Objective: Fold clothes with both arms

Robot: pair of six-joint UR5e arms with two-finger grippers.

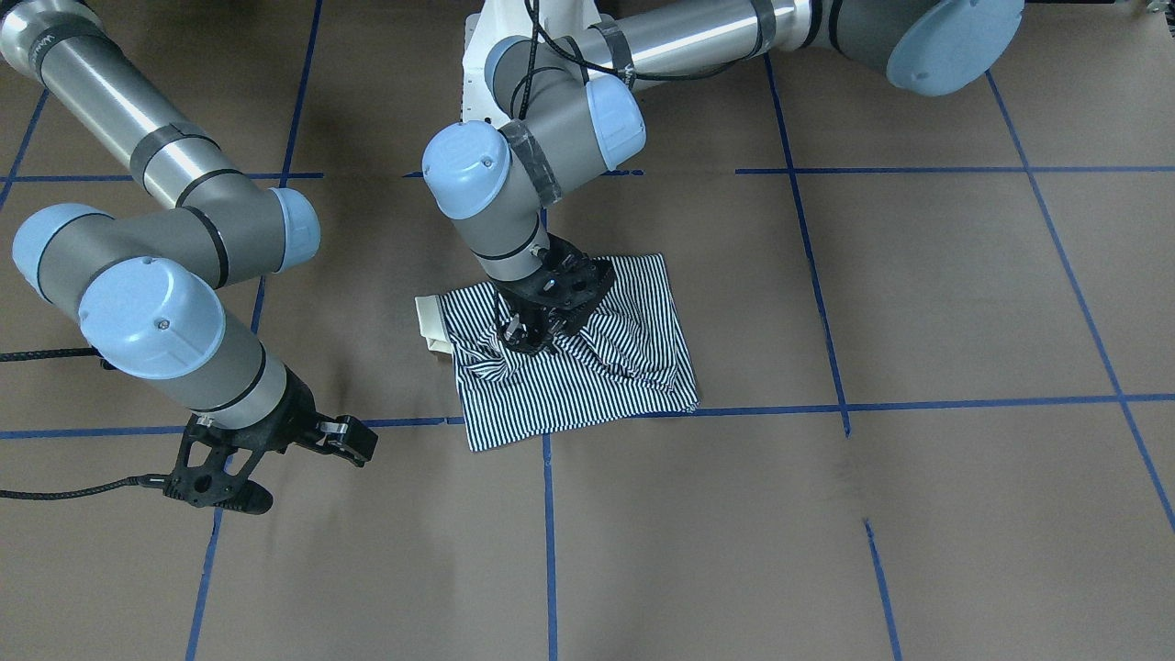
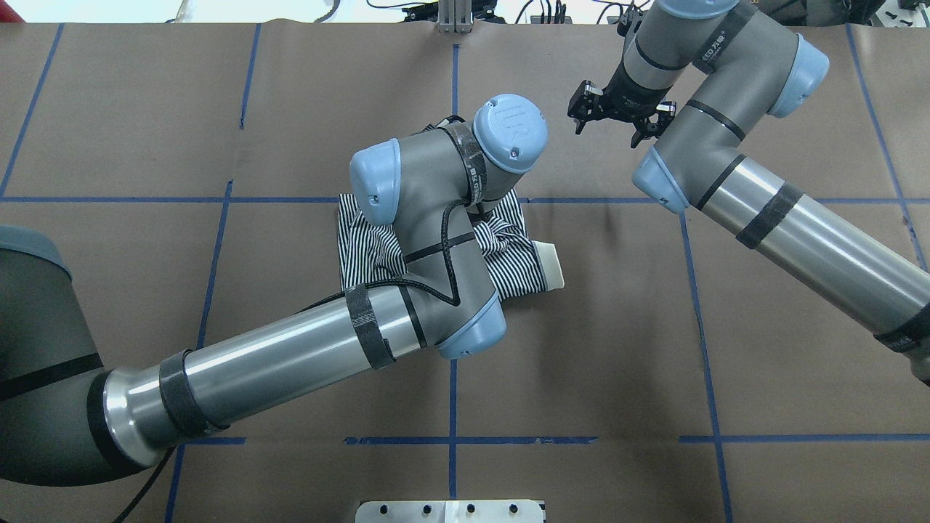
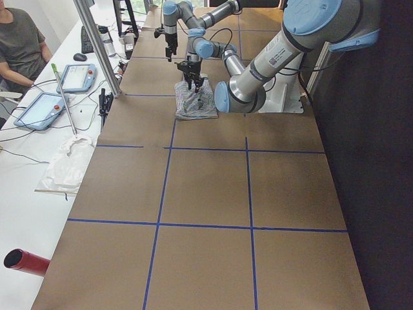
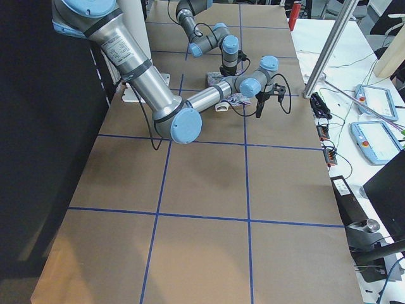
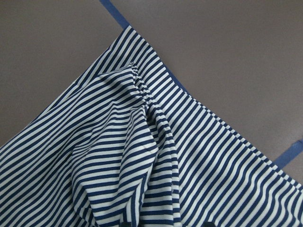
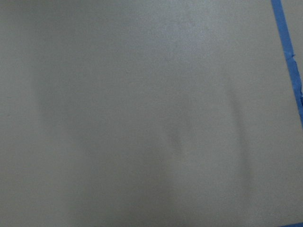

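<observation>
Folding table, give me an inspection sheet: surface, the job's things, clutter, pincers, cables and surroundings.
Surface: table covered in brown paper with a blue tape grid.
Job's things: striped shirt folded to a rough rectangle and bunched at its middle; cream collar sticks out at one side.
Clutter: nothing seen on the table.
Pincers: left pincer is over the shirt's bunched middle, part open; right pincer is open over bare paper, apart from the shirt.
Cables: black cable looped on the left arm; black leads trail from the right arm.
Surroundings: side bench with tablets, a seated person and a white cloth.
</observation>
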